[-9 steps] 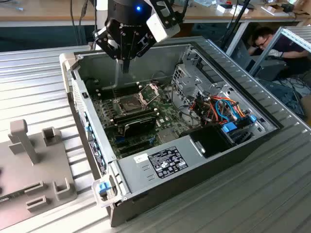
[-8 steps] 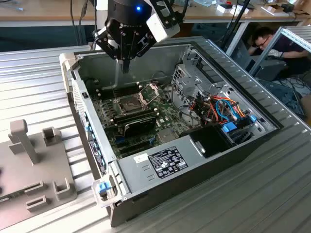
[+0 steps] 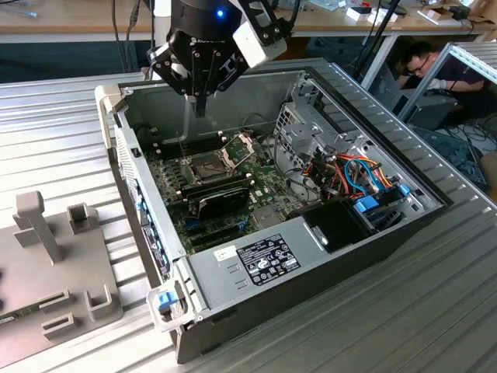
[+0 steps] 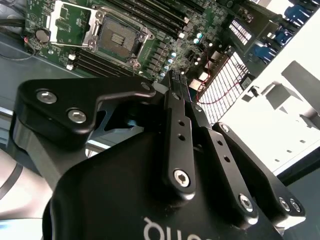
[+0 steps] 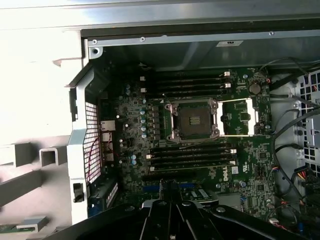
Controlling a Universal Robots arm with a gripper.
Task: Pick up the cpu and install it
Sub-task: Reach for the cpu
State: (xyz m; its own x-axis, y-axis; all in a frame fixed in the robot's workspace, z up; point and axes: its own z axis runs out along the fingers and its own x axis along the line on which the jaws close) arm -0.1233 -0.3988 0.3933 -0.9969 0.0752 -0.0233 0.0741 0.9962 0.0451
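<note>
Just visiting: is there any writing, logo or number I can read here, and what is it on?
Only one thing reads clearly.
Large label on the power supply: print too small to read.
Small white sticker beside it: unreadable.
White marking on the motherboard: DELL.
White letters on the hand: cut off at the picture's edge.

you had the case (image 3: 233,326) mid-table (image 3: 62,140), the fixture block (image 3: 46,256) by the table's edge at the exterior view's left; the motherboard (image 3: 268,186) lay in the case, socket (image 3: 203,165) mid-board, gripper (image 3: 199,105) above.
</note>
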